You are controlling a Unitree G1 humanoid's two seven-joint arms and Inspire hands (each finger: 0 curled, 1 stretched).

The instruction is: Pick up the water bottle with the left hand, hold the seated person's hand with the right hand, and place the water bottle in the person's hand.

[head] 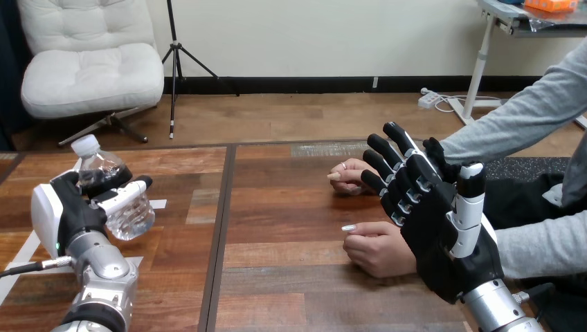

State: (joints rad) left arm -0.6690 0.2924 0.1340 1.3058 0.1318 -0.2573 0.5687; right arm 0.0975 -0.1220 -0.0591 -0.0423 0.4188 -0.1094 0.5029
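Left forearm (pixel 104 277) is coming in at the near-left corner of the table (pixel 277 277). Right forearm (pixel 495 304) is coming in at the near-right corner.

Left hand (pixel 69 207) is sitting close to the left edge, its fingers and thumb wrapping the water bottle (pixel 128 214). The bottle is tilting, with its white cap leaning toward the far-left corner. Cannot tell whether its base is clear of the wood. White tape strips (pixel 17 266) are lying under and beside this hand.

The person's nearer hand (pixel 377 249) is resting loosely closed on the wood toward the right edge. Right hand (pixel 432 221) is standing over that hand's wrist side, fingers straight and slightly spread, curling round nothing. Cannot tell whether the two are touching.

A dark seam (pixel 220 242) is running from near edge to far edge. A broad strip of bare wood is lying between it and the person's hands.

The person's farther hand (pixel 349 176) is resting just beyond the right hand's fingertips, short of the far edge.
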